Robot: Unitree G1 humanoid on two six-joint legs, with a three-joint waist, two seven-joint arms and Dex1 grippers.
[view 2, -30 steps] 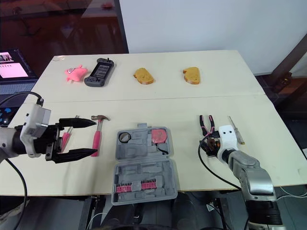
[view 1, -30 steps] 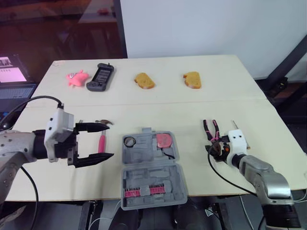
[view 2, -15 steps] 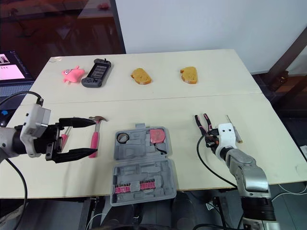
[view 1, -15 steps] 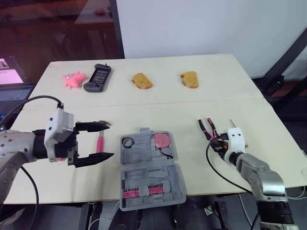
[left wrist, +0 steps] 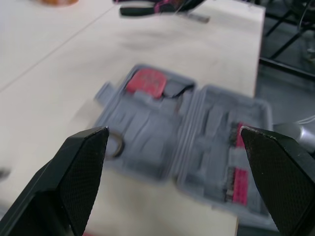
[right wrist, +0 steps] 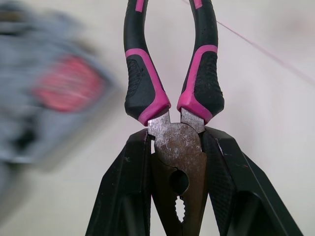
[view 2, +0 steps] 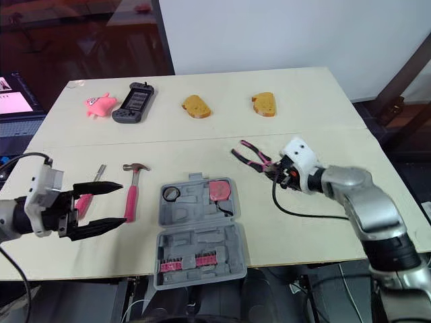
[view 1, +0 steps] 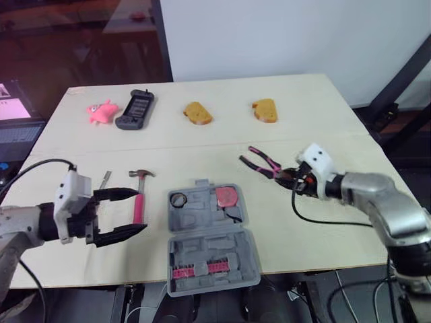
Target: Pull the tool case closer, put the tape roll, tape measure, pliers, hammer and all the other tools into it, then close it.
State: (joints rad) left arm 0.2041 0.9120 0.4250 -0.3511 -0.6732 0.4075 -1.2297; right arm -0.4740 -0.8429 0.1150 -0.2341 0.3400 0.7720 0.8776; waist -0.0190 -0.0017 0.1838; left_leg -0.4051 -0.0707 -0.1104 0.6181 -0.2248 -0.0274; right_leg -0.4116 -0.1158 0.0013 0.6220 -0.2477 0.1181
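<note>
— What's on the left?
— The left tool (view 1: 142,210) hangs spread wide, holding nothing, just beside the hammer (view 2: 129,196).
— And the middle?
— The tool case (view 1: 205,225) lies open on the surface (view 1: 202,145), with the tape roll (view 1: 180,199) and tape measure (view 1: 227,196) in it.
— And the right?
— The right tool (view 1: 289,179) grips the pliers (view 1: 261,161) by the head, raised, right of the case. I judge it's the pliers' turn: carry them over a free recess, lower, release.

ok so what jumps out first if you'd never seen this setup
The pink-handled pliers stand out first, clamped by the head in the right end effector, up and to the right of the tool case. The case lies open, front and centre. On the left, the left end effector gapes wide next to the pink-handled hammer.
</note>
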